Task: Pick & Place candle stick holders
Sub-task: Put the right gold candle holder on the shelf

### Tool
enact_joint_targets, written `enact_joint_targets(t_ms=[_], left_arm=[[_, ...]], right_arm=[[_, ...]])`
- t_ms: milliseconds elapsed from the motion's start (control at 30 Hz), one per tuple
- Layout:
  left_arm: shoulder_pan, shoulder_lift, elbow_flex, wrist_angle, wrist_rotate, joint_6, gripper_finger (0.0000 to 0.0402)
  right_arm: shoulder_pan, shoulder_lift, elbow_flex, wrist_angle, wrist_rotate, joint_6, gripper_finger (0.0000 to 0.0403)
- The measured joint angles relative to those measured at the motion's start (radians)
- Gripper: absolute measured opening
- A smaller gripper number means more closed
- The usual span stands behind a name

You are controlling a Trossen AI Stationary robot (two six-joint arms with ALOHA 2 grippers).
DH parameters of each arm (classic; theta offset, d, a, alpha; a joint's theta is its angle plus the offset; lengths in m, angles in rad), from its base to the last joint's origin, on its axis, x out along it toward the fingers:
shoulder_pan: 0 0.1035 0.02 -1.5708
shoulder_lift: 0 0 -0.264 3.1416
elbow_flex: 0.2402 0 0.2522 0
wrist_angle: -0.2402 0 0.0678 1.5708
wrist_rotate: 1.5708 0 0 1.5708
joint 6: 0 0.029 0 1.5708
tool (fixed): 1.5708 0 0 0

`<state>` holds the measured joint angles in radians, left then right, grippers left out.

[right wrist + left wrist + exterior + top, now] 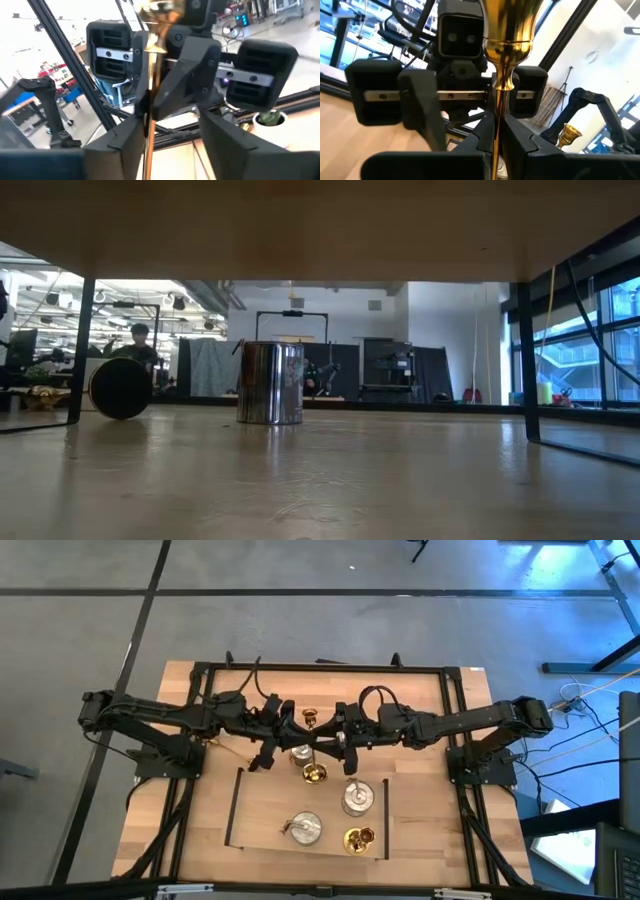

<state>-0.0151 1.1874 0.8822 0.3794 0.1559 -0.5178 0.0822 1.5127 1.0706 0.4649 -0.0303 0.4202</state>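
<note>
A gold candle stick holder (310, 718) hangs above the table's middle, between my two grippers, which face each other. My left gripper (496, 150) is shut on it. My right gripper (172, 145) is open, its fingers on either side of the gold stem (150, 105), which runs close to one finger (125, 142); I cannot tell whether it touches. On the table stand three silver-grey holders (300, 753) (357, 797) (305, 828) and one more gold one (315, 774) (360, 838). My left gripper pinches the holder's slim stem (496, 125) between its two fingers, below the flared cup (510, 30). The fingers come in level from the table's left side and lie across the stem. The holder stands about upright, cup up; its base is below the fingers.
A dark frame (236, 808) outlines a tray area on the near half of the table, with several holders inside it. The low view shows one silver holder (270, 383) standing on the wood. A black frame (320, 667) edges the table. A person (140, 345) sits far behind.
</note>
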Motion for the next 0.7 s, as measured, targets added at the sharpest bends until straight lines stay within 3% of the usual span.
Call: enact_joint_targets(t_ms=[400, 567, 700], left_arm=[[-0.09, -0.034, 0.002, -0.087, -0.128, 0.155, 0.001], [-0.129, -0.044, 0.0, -0.13, -0.209, 0.178, 0.001], [-0.178, -0.031, 0.0, -0.129, -0.274, 0.191, 0.001]], right_arm=[[-0.003, -0.032, -0.002, -0.073, -0.075, 0.137, 0.0261], [0.006, -0.08, 0.0, -0.142, -0.061, 0.226, 0.0283], [0.029, -0.134, 0.0, -0.201, 0.016, 0.253, 0.0303]])
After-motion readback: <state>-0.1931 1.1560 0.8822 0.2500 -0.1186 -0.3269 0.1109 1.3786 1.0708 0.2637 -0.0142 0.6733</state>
